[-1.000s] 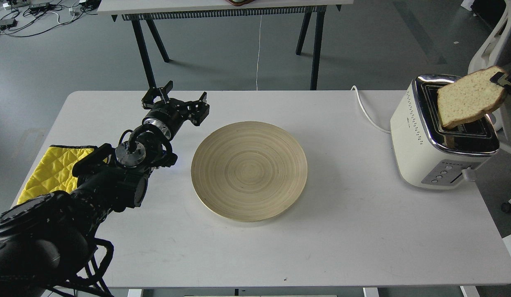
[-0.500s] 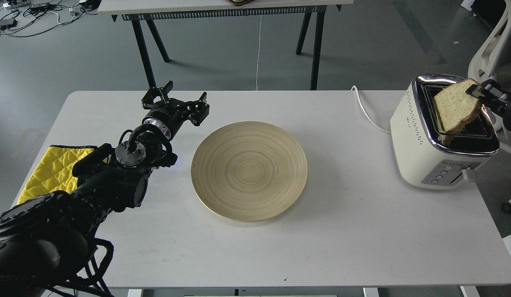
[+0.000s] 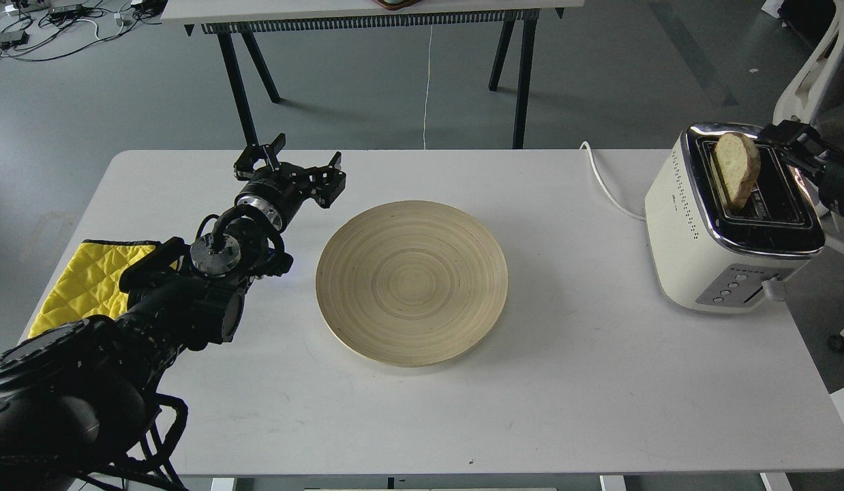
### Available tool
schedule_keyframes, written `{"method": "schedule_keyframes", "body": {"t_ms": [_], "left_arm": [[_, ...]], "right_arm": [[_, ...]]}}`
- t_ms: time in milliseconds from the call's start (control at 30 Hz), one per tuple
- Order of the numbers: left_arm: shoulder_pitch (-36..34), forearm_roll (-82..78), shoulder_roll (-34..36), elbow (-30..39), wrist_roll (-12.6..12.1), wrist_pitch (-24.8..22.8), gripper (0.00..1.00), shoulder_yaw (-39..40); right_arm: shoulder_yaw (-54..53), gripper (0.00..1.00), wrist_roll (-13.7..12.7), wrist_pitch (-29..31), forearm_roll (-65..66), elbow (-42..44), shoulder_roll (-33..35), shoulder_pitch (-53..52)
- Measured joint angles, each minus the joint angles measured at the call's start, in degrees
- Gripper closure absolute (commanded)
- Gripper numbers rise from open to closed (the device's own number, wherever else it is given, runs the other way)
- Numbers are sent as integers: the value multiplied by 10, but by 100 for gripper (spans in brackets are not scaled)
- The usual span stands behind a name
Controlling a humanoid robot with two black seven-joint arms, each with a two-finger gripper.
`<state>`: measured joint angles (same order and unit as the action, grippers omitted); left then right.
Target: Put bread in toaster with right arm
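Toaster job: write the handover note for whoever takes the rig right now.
Left gripper: open, idle above the table, left of the wooden plate.
Right gripper: at the toaster's far right; grip state unclear.
Bread: upright, lower edge in the toaster's left slot, most of it sticking out.
Done: bread is at the slot.
Left: seat it fully, clear the right arm.

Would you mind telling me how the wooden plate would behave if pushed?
The wooden plate looks rigid and shallow, so it would probably slide across the white table rather than tip. Being round and lying flat, it seems unlikely to roll.
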<state>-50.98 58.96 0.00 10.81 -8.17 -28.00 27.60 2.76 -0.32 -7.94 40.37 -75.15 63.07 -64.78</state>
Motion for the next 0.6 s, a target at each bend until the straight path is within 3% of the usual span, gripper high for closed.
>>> {"method": "schedule_keyframes", "body": {"t_ms": [233,467,533,600], "left_arm": [[0,-1,0,0,0,0,0,0],[0,-1,0,0,0,0,0,0],[0,-1,0,0,0,0,0,0],[0,-1,0,0,0,0,0,0]], "right_arm": [[-59,2,0,-3,-16,0,-9,-6],[-165,2,3,-4,-121,1,-57,-4],[-187,2,8,-4,-154,3,-80,-3],[-198,1,30,-3,-186,4,-110,-1]]}}
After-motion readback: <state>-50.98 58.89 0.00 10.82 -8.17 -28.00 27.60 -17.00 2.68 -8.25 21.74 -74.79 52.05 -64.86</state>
